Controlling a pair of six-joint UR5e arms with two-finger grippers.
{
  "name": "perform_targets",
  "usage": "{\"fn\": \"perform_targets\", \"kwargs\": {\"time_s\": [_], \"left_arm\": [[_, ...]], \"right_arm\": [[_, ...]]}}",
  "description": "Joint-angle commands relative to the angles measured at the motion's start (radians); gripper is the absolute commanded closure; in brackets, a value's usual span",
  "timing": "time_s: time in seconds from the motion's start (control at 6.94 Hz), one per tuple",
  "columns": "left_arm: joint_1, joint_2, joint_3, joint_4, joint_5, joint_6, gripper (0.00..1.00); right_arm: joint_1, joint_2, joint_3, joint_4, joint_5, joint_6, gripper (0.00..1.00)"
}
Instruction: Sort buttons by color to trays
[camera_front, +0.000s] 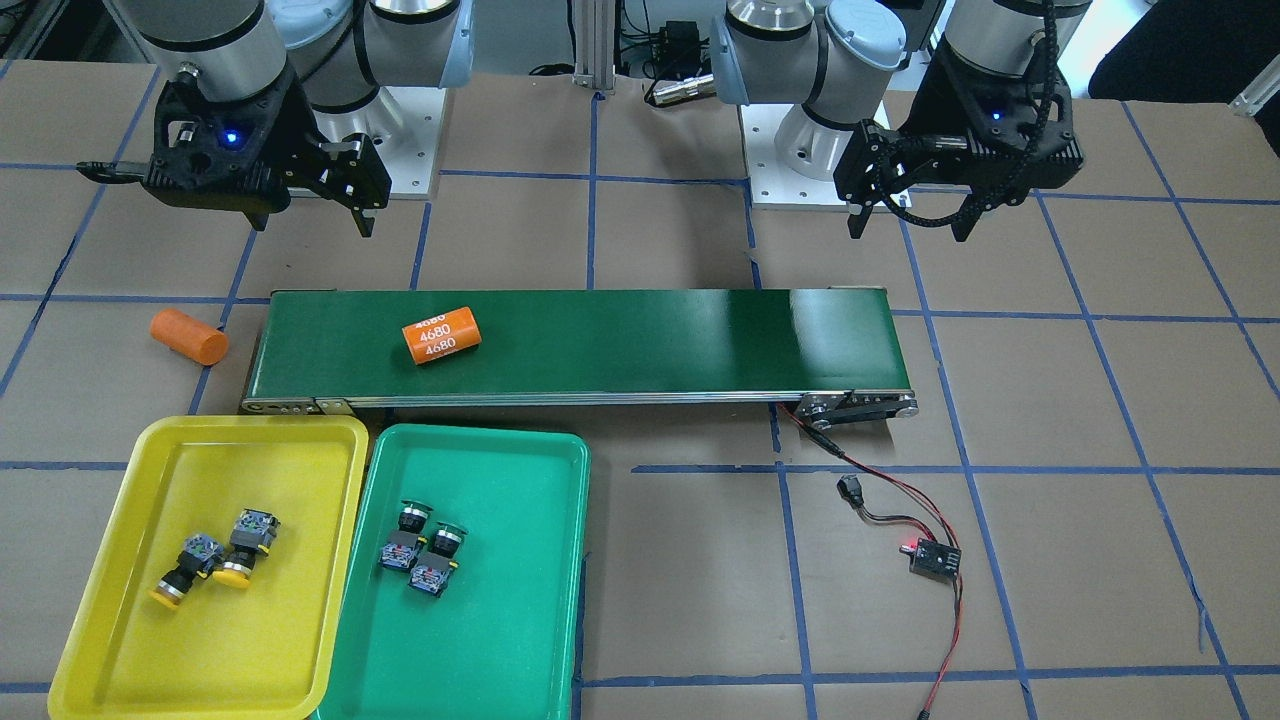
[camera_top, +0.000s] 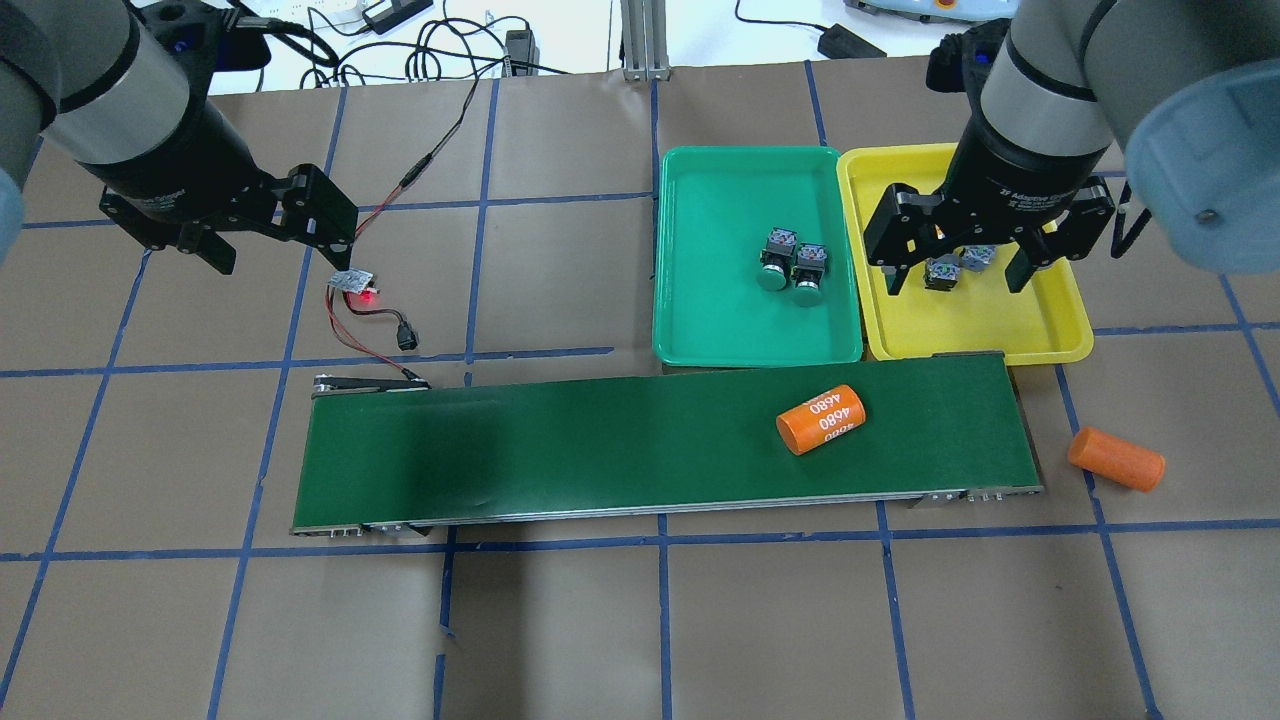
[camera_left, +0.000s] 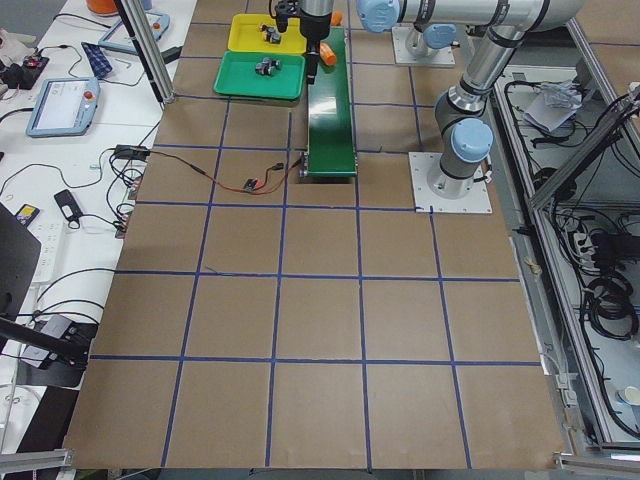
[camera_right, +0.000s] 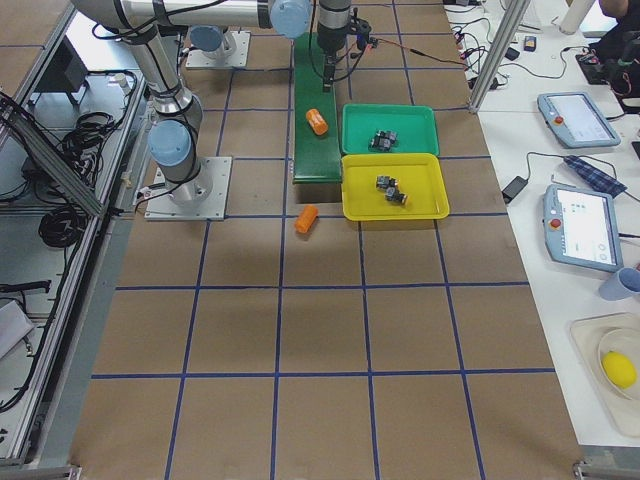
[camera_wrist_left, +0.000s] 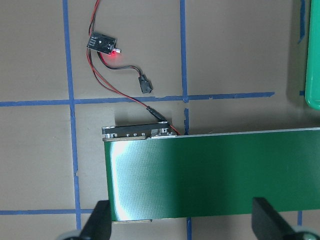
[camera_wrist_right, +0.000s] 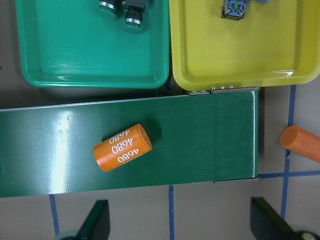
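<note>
Two yellow-capped buttons (camera_front: 185, 572) (camera_front: 247, 545) lie in the yellow tray (camera_front: 120, 610). Beside it, the green tray (camera_front: 520, 640) holds two green-capped buttons (camera_front: 405, 535) (camera_front: 438, 560). Overhead, the green buttons (camera_top: 790, 265) show fully, while the yellow buttons (camera_top: 942, 272) are partly hidden behind my right gripper (camera_top: 955, 275). That gripper hangs open and empty high above the yellow tray's (camera_top: 1060, 345) near side. My left gripper (camera_top: 278, 250) is open and empty above the table near the belt's left end. The wrist views show the open fingers (camera_wrist_left: 100, 222) (camera_wrist_right: 97, 222).
A long dark green conveyor belt (camera_front: 640, 345) carries an orange cylinder marked 4680 (camera_front: 442, 335). A second orange cylinder (camera_front: 188, 336) lies on the table off the belt's end. A small controller board with a red light (camera_front: 935, 556) and red-black wires lies near the belt's other end.
</note>
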Motion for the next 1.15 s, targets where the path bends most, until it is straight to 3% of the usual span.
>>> {"fn": "perform_targets", "kwargs": {"time_s": [0.0, 1.01], "left_arm": [[0.0, 0.002, -0.001, 0.001, 0.0, 0.0, 0.0], [0.0, -0.016, -0.023, 0.009, -0.005, -0.002, 0.0]], "right_arm": [[-0.001, -0.001, 0.001, 0.001, 0.0, 0.0, 0.0], [0.007, -0.01, 0.011, 0.002, 0.004, 0.006, 0.0]]}}
